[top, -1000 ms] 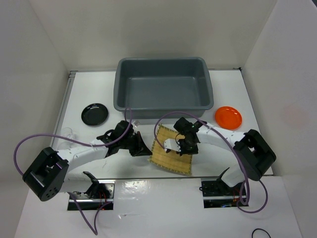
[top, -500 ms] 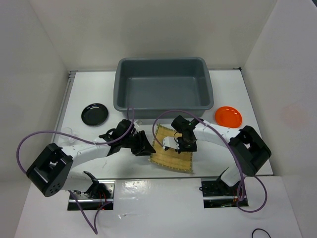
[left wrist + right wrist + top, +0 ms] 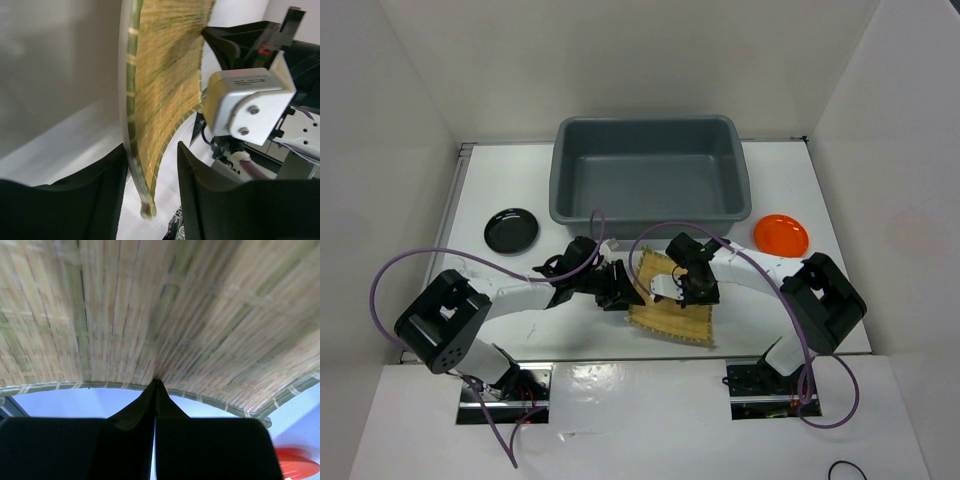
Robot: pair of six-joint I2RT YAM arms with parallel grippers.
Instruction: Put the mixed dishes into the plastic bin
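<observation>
The tan woven mat (image 3: 668, 320) lies in front of the plastic bin (image 3: 560, 190), bowed upward. My left gripper (image 3: 623, 292) is at its left edge. In the left wrist view the jaws stand open, with the mat's raised green-bound edge (image 3: 134, 150) between them and a gap on the right side. My right gripper (image 3: 694, 287) is shut, its tips (image 3: 156, 384) pressing on the mat (image 3: 150, 305) near its curved border. The black plate (image 3: 511, 230) sits left of the bin. The orange plate (image 3: 781, 236) sits to its right.
The bin (image 3: 650, 122) has nothing in it. Purple cables loop from both arms over the table near the bin's front wall. The right wrist's white camera housing (image 3: 247, 105) is just above the mat. White walls enclose the table on three sides.
My left gripper went from shut to open and slid right, so the mat's left edge now sits between its jaws. The right gripper stayed shut on the mat, shifting slightly left.
</observation>
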